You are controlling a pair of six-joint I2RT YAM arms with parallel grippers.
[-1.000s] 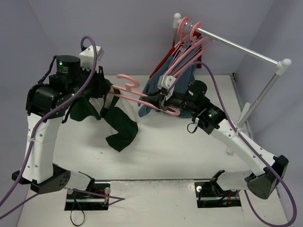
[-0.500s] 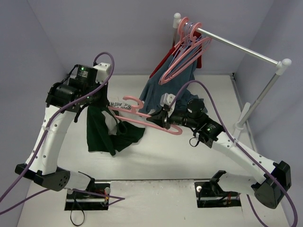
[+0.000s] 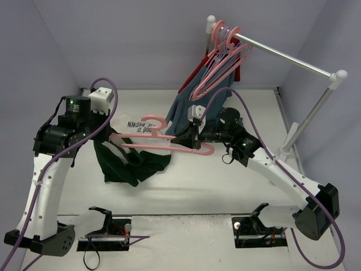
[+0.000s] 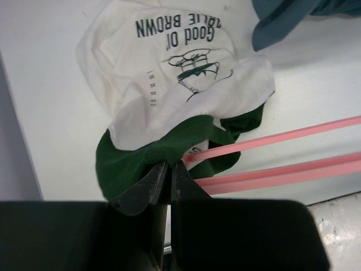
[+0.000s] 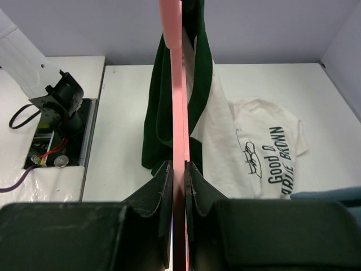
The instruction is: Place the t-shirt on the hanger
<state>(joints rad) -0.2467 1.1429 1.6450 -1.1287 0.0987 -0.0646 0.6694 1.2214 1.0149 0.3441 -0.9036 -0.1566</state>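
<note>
The t-shirt (image 3: 138, 125) lies partly on the table, cream chest with its print face up and dark green cloth (image 3: 121, 164) bunched in front. My left gripper (image 3: 109, 139) is shut on the green neck trim (image 4: 152, 152) and holds it up. The pink hanger (image 3: 158, 138) is held level above the shirt, and its left arm runs into the neck opening beside my left fingers (image 4: 155, 180). My right gripper (image 3: 183, 141) is shut on the hanger's right end (image 5: 176, 84). The shirt also shows in the right wrist view (image 5: 254, 147), beyond the hanger.
A clothes rack (image 3: 282, 56) stands at the back right with several pink hangers (image 3: 225, 51) on its rail. A blue-grey garment (image 3: 183, 107) and a red garment (image 3: 197, 70) hang from it, just behind my right gripper. The rack post (image 3: 307, 121) stands at the right.
My left arm has dropped and moved left with the neck trim. The cream chest now lies flat on the table. The hanger has dropped too, its arm further into the shirt.
</note>
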